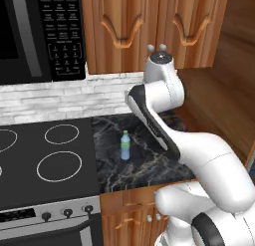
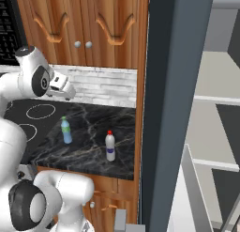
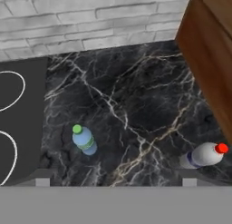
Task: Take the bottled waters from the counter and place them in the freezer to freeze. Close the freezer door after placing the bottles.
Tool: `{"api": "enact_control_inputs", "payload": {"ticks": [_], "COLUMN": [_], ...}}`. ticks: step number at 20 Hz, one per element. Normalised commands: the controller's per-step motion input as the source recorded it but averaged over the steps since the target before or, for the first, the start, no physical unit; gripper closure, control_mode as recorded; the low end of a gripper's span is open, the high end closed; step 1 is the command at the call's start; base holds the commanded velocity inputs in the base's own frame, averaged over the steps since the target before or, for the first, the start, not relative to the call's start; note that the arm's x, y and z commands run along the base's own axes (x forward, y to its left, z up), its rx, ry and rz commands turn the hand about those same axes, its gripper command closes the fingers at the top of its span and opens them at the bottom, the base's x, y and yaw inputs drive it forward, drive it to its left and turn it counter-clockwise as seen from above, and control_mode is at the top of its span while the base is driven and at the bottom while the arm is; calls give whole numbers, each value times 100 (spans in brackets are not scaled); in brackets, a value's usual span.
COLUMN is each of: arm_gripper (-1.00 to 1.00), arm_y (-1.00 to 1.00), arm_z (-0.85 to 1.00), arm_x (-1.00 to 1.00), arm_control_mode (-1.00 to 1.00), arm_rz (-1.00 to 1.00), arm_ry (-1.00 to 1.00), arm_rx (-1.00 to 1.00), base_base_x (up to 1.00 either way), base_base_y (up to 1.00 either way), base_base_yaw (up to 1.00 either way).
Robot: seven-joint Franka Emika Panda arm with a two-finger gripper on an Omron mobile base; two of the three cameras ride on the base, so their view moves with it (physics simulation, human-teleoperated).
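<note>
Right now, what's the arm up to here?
Nothing is held yet. The end effector is open and hangs above the counter, looking down on both bottles. The green-capped bottle and the red-capped bottle both stand upright on the marble, apart from each other, the green one nearer the stovetop. The freezer stands open to the right of the counter, with no bottle seen on its visible shelves.

Your base views look forward-down from behind-left and behind-right, sharing the counter [image 1: 144, 160]; hand view looks steeply down on it, nearer.
</note>
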Motion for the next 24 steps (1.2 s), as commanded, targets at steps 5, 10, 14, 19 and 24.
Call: {"api": "enact_control_inputs", "payload": {"ticks": [5,10,14,19,24], "arm_gripper": [-100,-100,-100,-100,-100], "arm_y": [82,87,74,20,0], "arm_z": [-33,-46,-48,-46,-36], "arm_x": [0,-8,0,0,0], "arm_control_mode": [-100,-100,-100,-100,-100], "arm_rz": [-43,-53,-58,-25,-4], "arm_ry": [-11,-10,-12,-1,-2], "arm_rx": [-5,0,-1,-11,-12], "base_base_x": [0,0,0,0,0], "base_base_y": [0,0,0,0,0], "base_base_yaw": [0,0,0,0,0]}}
